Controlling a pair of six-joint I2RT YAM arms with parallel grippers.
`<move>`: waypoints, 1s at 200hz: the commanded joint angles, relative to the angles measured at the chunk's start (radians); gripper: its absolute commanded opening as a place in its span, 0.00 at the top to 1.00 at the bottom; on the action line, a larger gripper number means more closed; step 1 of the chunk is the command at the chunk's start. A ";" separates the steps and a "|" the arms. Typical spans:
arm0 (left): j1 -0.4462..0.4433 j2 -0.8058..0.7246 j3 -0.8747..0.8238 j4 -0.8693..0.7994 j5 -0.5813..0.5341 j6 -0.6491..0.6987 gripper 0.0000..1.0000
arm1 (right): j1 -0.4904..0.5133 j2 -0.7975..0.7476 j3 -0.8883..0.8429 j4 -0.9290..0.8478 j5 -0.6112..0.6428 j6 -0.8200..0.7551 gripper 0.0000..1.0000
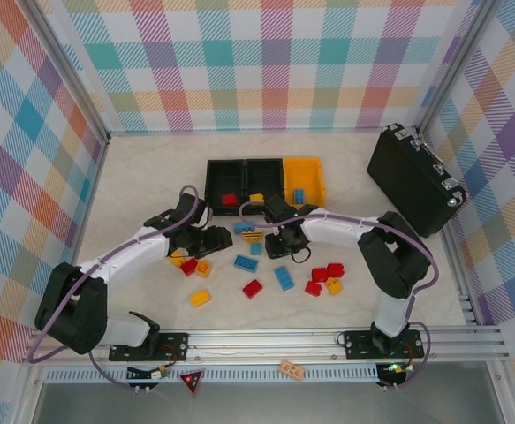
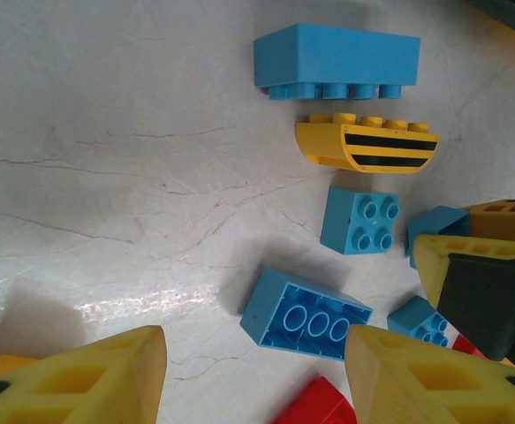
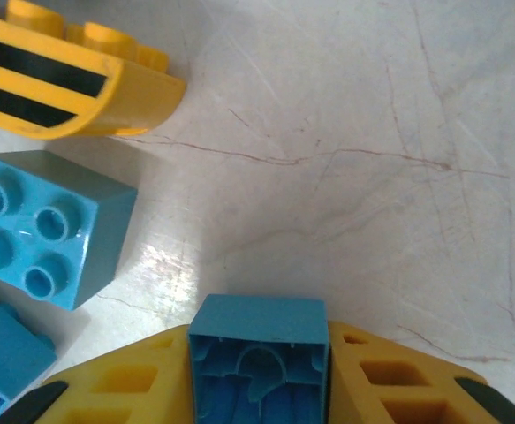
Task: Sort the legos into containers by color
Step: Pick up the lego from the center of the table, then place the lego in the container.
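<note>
Three joined bins stand in a row at the far middle of the table (image 1: pixel 133 203). The left black bin (image 1: pixel 226 177) holds a red brick (image 1: pixel 230 200), the middle black bin (image 1: pixel 264 177) a yellow brick (image 1: pixel 256 198), and the yellow-orange bin (image 1: pixel 306 172) a blue brick (image 1: pixel 299 195). Both arms reach inward to the space just in front of the bins. The right gripper (image 3: pixel 258 371) is closed on a small blue brick (image 3: pixel 257 322), whose hollow underside faces the wrist camera, with a yellow finger (image 3: pixel 124 380) against each side. Beside it on the table lie a blue four-stud brick (image 3: pixel 49 225) and a yellow curved brick with black stripes (image 3: pixel 54 88). The left gripper (image 2: pixel 255 362) hangs with its jaws apart and gripping nothing. An overturned blue brick (image 2: pixel 306 314) lies just ahead of its fingertips and a long blue brick (image 2: pixel 337 57) farther off. More loose legos (image 1: pixel 284 277) in red, yellow and blue lie scattered nearer the arm bases. A black hard case (image 1: pixel 414 177) rests at the far right.
</note>
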 commanded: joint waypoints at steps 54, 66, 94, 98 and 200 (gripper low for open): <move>-0.092 0.114 0.079 0.090 0.036 -0.034 0.44 | -0.068 -0.154 0.000 -0.039 0.015 -0.015 0.67; -0.109 0.135 0.095 0.111 0.037 -0.042 0.44 | -0.093 -0.167 0.005 -0.045 0.014 -0.023 0.67; -0.135 0.201 0.148 0.157 0.044 -0.061 0.44 | -0.162 -0.181 0.030 -0.039 0.017 -0.029 0.67; -0.138 0.210 0.156 0.160 0.047 -0.065 0.44 | -0.174 -0.180 0.036 -0.038 0.015 -0.029 0.67; -0.160 0.319 0.288 0.241 0.071 -0.077 0.44 | -0.301 0.061 0.348 -0.121 0.083 -0.037 0.67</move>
